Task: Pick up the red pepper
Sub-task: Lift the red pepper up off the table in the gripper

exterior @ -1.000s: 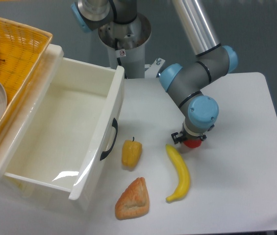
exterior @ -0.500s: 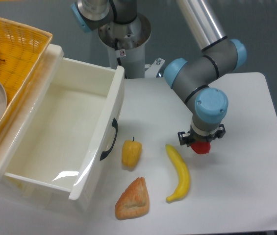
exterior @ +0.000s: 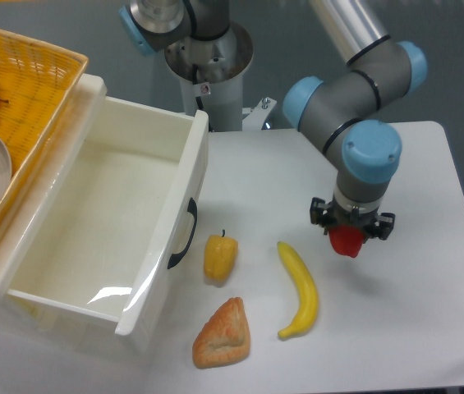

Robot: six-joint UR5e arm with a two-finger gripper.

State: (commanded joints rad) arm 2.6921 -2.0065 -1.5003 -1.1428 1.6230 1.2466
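Now the gripper [exterior: 349, 239] clamps the red pepper [exterior: 346, 240] (glossy) — above the table [exterior: 429, 312].

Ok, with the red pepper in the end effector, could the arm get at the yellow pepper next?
Probably not yet: the end effector appears shut on the red pepper. The yellow pepper lies uncovered on the table, beside the banana.

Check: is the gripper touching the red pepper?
Touching. The camera view shows the gripper closed around the red pepper, whose lower part pokes out below the fingers.
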